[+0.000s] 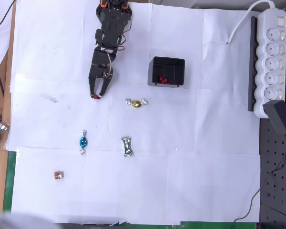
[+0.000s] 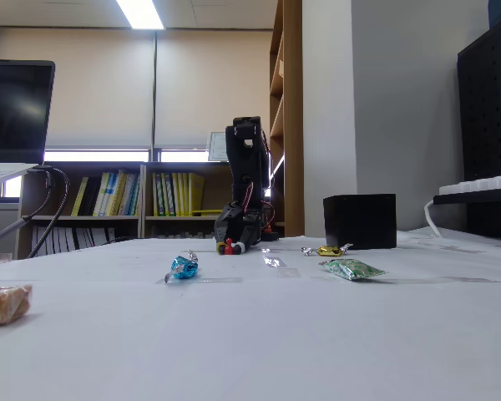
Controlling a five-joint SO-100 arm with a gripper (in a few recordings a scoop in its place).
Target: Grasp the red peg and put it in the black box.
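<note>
Worktop papered white; entries run left to right in the overhead view.

Far left, near edge: brown-copper candy, well apart from the work. Irrelevant; leave alone.

Next right: blue candy, also well apart from the arm.

Gripper lowered to the paper, jaws drawn close about the red peg, seen low between the tips in the fixed view. Overhead shows only a small reddish speck at the tips. Judged clenched on the peg, though contact of both tips cannot be confirmed at this size.

Step in hand, by judgement: secure the grasp, then lift. Peg tiny and round, so likely to squirt out sideways if squeezed off-centre; close fully before raising, lift straight up, slowly.

Right of gripper: gold candy near, not touching. Green candy nearer the camera edge, clear of any path.

Further right and far: black box, open top, red pieces already inside. Carry high enough to clear the thick wall, centre over the opening, release low to avoid bounce-out.

Far right: power strip, out of reach of the route.
</note>
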